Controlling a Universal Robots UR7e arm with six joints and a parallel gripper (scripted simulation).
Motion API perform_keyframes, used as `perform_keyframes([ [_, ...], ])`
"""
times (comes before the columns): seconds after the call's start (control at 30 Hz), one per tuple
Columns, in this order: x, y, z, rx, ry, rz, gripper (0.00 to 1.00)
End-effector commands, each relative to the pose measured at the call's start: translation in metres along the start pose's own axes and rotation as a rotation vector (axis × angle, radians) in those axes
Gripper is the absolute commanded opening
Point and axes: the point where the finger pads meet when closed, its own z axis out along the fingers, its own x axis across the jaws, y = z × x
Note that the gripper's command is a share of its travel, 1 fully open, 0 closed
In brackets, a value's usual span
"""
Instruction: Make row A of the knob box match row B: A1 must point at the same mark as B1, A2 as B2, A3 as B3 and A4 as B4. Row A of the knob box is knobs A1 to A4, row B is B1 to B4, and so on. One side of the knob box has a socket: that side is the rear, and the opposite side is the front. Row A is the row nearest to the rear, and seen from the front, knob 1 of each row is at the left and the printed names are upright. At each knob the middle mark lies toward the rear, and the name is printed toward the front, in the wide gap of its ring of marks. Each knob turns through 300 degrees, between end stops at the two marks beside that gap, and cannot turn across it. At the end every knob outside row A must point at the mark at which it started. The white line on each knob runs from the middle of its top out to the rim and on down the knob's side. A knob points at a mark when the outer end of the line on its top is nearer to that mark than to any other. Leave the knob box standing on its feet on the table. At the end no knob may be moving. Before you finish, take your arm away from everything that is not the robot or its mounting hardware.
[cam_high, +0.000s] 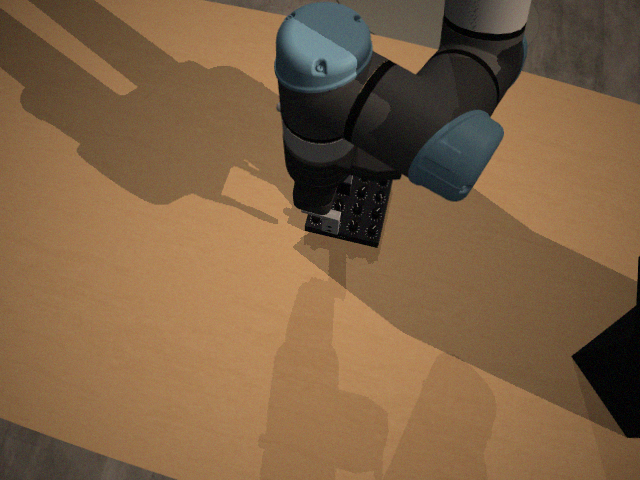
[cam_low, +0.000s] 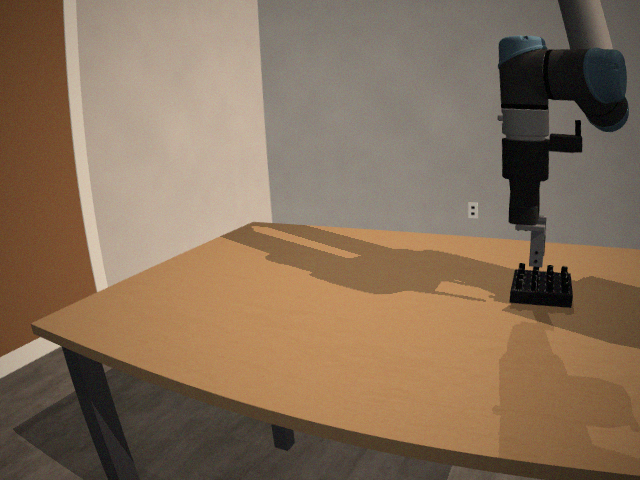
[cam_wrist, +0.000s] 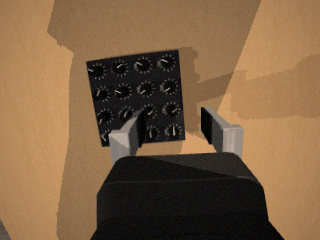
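The black knob box (cam_high: 369, 214) (cam_low: 541, 288) (cam_wrist: 134, 90) stands on its feet on the wooden table (cam_high: 155, 310) (cam_low: 258, 320) (cam_wrist: 40, 27). It carries several rows of small black knobs with white lines; the lines and printed names are too small to read. My gripper (cam_high: 338, 202) (cam_low: 537, 260) (cam_wrist: 173, 120) is open wide and empty. It hangs a short way above the box, over the edge nearest the wrist camera. In the wrist view its two grey fingers straddle the lower right knobs without touching them. The arm hides part of the box in the top view.
A dark block (cam_high: 615, 372) sits at the table's right edge in the top view. The table's front edge runs along the bottom of the top and exterior views. A wall outlet (cam_low: 472, 209) is behind the table.
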Motion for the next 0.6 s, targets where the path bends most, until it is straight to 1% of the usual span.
perform_keyframes([
  [0.0,0.000,0.001,-0.009,-0.002,0.000,0.000,1.00],
  [0.13,0.000,0.001,-0.021,-0.002,0.000,0.000,1.00],
  [0.33,0.000,0.000,-0.044,-0.002,0.000,0.000,1.00],
  [0.4,0.000,0.000,-0.044,-0.002,0.000,0.000,1.00],
  [0.57,0.000,0.000,-0.065,-0.002,0.000,0.000,1.00],
])
